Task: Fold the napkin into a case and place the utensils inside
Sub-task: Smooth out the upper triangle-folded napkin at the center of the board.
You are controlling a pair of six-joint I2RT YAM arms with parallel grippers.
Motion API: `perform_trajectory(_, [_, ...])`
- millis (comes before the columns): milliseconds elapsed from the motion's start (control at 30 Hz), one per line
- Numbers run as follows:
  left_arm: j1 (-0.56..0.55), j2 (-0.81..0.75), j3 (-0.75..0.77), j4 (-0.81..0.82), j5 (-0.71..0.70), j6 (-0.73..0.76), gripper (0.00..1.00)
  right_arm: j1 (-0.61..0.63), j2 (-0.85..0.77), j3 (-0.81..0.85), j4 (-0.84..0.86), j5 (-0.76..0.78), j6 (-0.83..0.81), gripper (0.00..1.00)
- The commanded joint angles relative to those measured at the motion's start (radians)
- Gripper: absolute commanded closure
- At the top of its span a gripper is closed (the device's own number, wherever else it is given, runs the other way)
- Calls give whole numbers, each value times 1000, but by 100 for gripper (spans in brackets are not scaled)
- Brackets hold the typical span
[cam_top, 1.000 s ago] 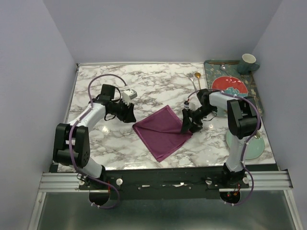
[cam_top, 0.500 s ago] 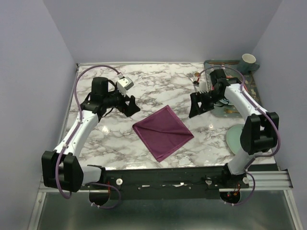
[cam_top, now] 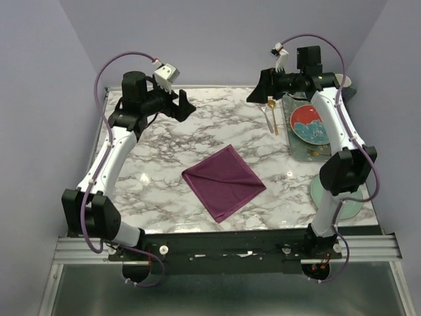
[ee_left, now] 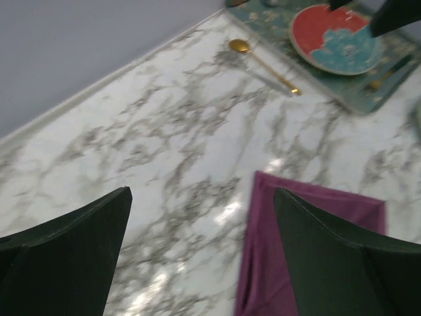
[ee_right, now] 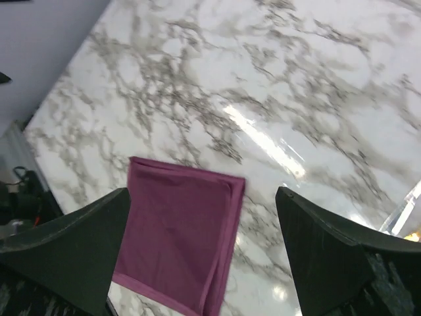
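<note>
Currently | napkin (cam_top: 223, 182) is laid flat as a folded square | left gripper (cam_top: 186, 105) is held raised beyond napkin's left corner, well apart, jaws spread, empty | right gripper (cam_top: 258, 89) is held raised beyond napkin's right corner, jaws spread, empty | gold spoon (cam_top: 272, 116) is seen beyond napkin

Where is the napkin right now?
In the top view the napkin lies folded around the middle of the marble table, nearer the front edge. The gold spoon lies beyond it, far right, beside the tray.
</note>
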State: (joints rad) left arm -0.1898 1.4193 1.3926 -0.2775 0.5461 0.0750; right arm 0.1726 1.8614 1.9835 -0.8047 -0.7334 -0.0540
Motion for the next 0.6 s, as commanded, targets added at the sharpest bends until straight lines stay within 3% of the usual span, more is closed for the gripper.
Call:
perform_trajectory(0, [-14, 67, -155, 22, 349, -341, 1, 22, 87, -191, 7, -363, 159, 0])
perform_trajectory(33, [-29, 66, -206, 170, 376, -425, 1, 40, 14, -283, 91, -376, 205, 0])
perform_trajectory(100, [-89, 72, -327, 303, 419, -602, 1, 108, -45, -464, 217, -383, 278, 0])
perform_trajectory(233, [-184, 84, -466, 530, 411, -734, 1, 203, -96, -644, 317, -388, 336, 0])
perform_trajectory(433, [-217, 156, -679, 869, 379, -1020, 1, 249, -42, -793, 387, -419, 361, 0])
perform_trajectory(567, [-229, 193, -678, 856, 368, -1009, 1, 249, 21, -831, 403, -429, 342, 0])
